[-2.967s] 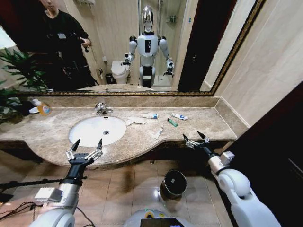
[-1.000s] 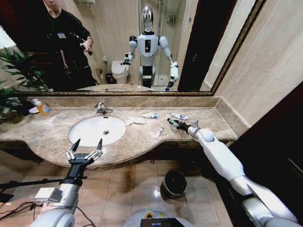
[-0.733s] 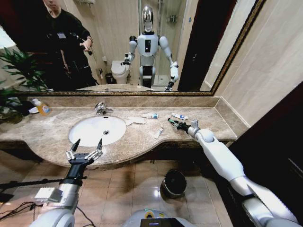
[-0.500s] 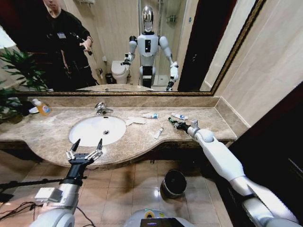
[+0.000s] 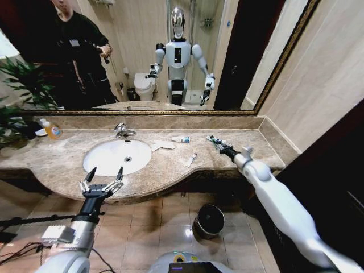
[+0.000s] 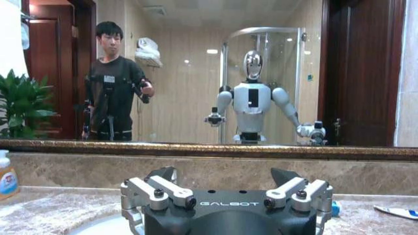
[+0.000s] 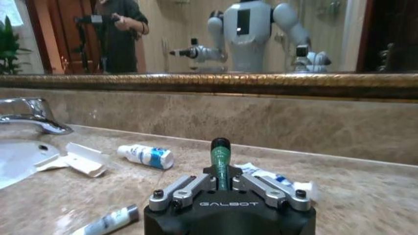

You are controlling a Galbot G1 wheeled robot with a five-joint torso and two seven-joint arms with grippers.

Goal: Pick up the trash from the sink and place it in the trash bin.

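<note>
My right gripper (image 5: 217, 143) is shut on the green tube (image 7: 220, 159) and holds it just above the counter, right of the sink (image 5: 91, 165). On the marble lie more trash: a white tube with blue marks (image 5: 181, 139) (image 7: 146, 155), a small tube (image 5: 190, 160) (image 7: 104, 223), another white tube (image 7: 282, 180) behind the gripper, and crumpled white paper (image 5: 162, 145) (image 7: 78, 157). The trash bin (image 5: 208, 220) stands on the floor below the counter. My left gripper (image 5: 103, 176) (image 6: 224, 174) hangs open at the counter's front edge, before the sink.
A chrome faucet (image 5: 121, 131) stands behind the basin. An orange bottle (image 5: 51, 129) and a plant sit at the counter's far left. A mirror runs along the back wall, and a wall closes the counter's right end.
My right arm reached from the counter's front edge to the green tube, shut on it and has lifted it slightly toward the back. The left arm has not moved.
</note>
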